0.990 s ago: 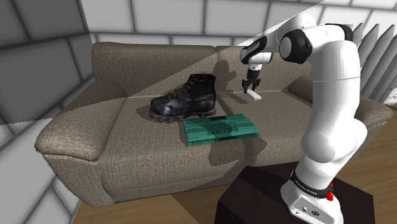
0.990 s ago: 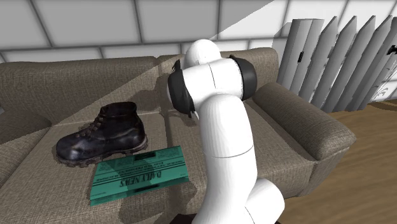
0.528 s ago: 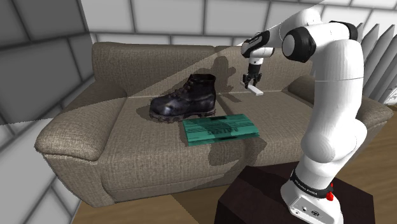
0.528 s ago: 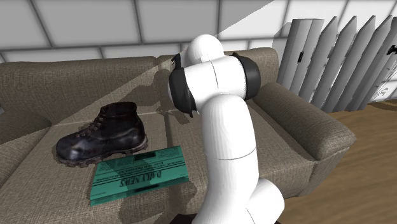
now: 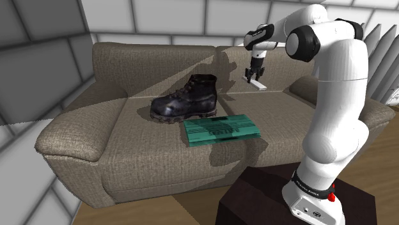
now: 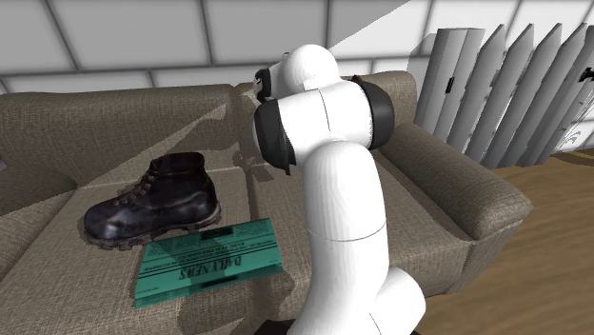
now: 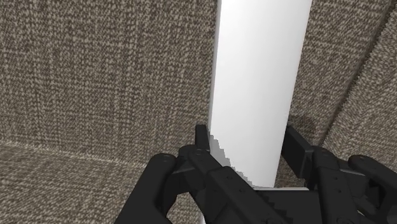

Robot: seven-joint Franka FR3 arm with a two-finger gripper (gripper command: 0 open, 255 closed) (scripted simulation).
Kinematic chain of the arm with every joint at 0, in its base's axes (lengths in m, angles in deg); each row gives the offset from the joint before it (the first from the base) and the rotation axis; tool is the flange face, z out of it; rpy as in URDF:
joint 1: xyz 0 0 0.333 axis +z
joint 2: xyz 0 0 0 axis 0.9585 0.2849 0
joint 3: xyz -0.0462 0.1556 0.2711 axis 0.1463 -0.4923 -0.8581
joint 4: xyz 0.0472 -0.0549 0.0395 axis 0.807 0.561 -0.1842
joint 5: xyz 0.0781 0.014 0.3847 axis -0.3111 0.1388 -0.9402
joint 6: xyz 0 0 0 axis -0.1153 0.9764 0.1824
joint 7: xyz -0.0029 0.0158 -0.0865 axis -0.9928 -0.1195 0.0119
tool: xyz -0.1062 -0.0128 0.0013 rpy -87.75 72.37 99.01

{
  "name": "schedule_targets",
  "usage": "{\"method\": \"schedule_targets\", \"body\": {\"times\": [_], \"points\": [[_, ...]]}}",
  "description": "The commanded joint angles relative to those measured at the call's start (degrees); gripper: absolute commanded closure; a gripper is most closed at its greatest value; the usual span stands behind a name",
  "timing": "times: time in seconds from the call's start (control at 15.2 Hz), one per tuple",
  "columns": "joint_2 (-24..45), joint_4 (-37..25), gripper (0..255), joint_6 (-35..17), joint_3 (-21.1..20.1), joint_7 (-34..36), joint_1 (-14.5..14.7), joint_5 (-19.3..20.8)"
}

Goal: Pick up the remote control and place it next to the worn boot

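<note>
My black gripper is shut on a plain white remote control, which hangs in the air above the sofa seat. In the wrist view the long white remote control runs away from the gripper, clasped between both fingers. The worn black boot stands upright on the seat, to the shoulder view's left of the gripper and lower. In the second exterior view the boot sits at the left, and the white arm hides the hand.
A green newspaper lies flat on the seat's front, just before the boot; it is also seen as the newspaper near the arm. The brown sofa backrest rises behind. A grey slatted screen stands past the sofa's arm.
The gripper has risen with the white remote in it, lifting the remote off the seat cushion. The boot and newspaper have not moved.
</note>
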State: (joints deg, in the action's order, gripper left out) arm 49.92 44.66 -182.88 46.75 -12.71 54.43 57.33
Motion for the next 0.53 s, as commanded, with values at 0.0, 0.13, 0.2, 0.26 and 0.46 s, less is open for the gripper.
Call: {"method": "schedule_targets", "body": {"times": [0.0,0.13,0.2,0.26,0.46], "points": [[-0.18,-1.35,255,1.50,0.08,0.06,-0.08,0.12],[-0.33,-2.69,255,2.98,0.14,0.13,-0.14,0.22],[-0.39,-3.38,255,3.72,0.17,0.17,-0.18,0.27],[-0.44,-4.10,255,4.47,0.20,0.20,-0.22,0.30],[-0.48,-6.36,255,6.76,0.28,0.26,-0.38,0.36]]}}
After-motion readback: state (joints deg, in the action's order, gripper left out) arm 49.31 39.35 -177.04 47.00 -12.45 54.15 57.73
